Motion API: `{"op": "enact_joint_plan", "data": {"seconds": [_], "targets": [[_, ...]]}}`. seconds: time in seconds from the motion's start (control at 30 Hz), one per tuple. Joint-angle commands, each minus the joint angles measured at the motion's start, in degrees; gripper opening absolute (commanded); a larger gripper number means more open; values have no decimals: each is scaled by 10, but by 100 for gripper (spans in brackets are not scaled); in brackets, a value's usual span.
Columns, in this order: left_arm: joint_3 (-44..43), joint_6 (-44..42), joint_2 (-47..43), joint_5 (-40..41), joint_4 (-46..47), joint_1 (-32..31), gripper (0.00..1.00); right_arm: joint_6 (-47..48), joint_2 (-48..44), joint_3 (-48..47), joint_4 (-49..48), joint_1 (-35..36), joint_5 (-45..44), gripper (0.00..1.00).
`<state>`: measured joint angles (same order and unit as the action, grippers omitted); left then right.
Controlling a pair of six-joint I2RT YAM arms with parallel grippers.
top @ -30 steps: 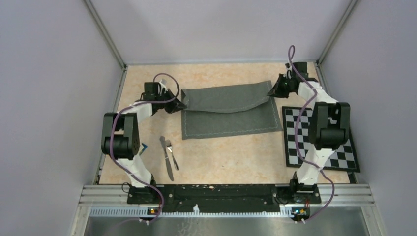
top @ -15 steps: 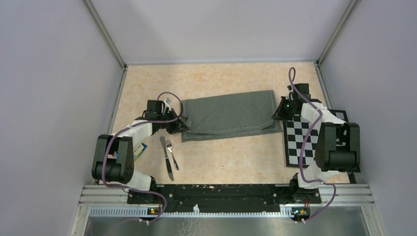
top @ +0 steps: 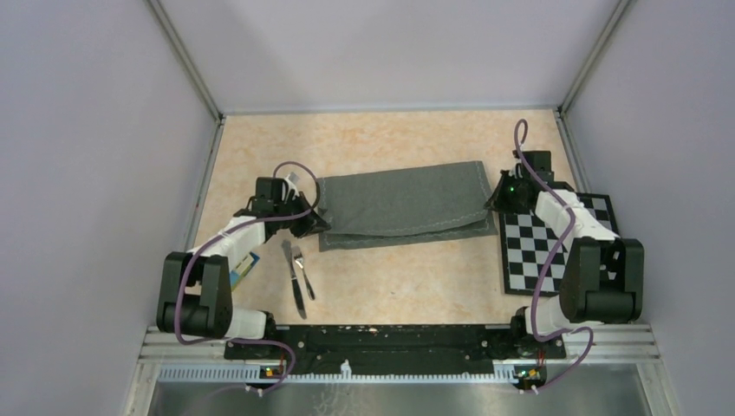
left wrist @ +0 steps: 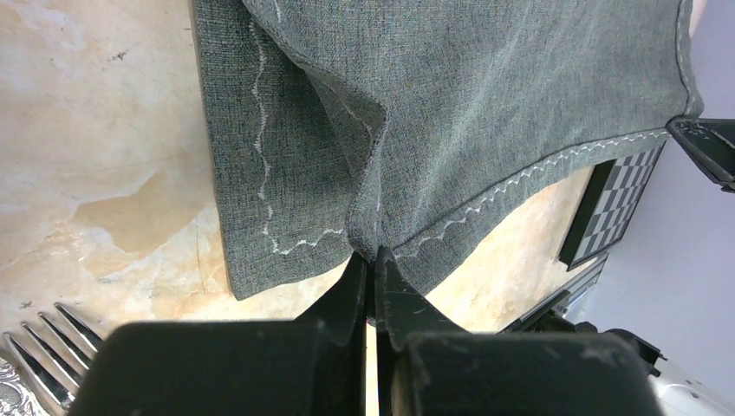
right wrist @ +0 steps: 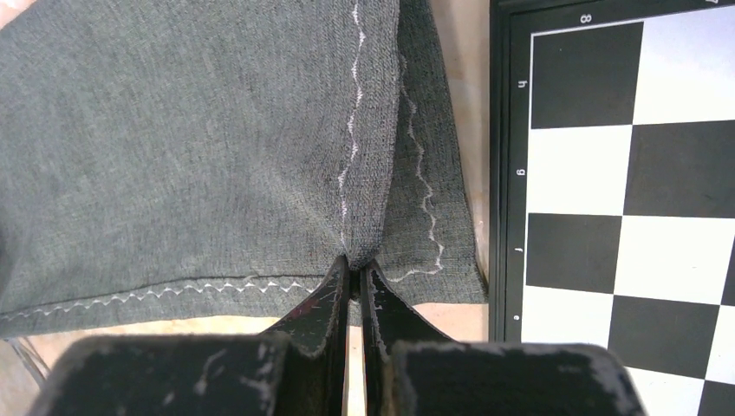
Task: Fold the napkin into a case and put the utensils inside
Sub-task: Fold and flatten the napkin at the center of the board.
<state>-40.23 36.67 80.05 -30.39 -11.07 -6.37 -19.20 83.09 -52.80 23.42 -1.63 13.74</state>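
Fold still happening. A second ago the napkin hung lifted between the two arms, its far hem up and sagging. Now that hem has been dragged back toward the bases and is still held lifted over the bottom layer. The hems don't quite match: a strip of the lower layer shows just beyond both sets of fingertips.

Left gripper: jaws pinched narrow on the top layer's corner, cloth bunched right at the tips, lower layer's stitched corner just beside them. Right gripper: same, clamped on the opposite top corner, zigzag hem running straight out from the tips. The checkered board is just beside the right gripper on its outer side, a thin strip of table between board and cloth.

The knife and fork lie side by side near the left gripper, on the side toward its base, apart from the cloth.

Judgement: first half-fold nearly over, held edge still in the air, corners not yet let go. No pouch yet, more folding needed, utensils not in. Early in the task.
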Motion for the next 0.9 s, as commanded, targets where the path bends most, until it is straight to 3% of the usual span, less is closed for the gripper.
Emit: {"op": "enact_joint_plan", "data": {"seconds": [0.0,0.87], "targets": [[6,-13,-14,7,1,-2,0,8,-10,12,-14,0,-5,0],[55,-19,17,6,27,-12,0,3,6,38,-17,0,-28,0]]}}
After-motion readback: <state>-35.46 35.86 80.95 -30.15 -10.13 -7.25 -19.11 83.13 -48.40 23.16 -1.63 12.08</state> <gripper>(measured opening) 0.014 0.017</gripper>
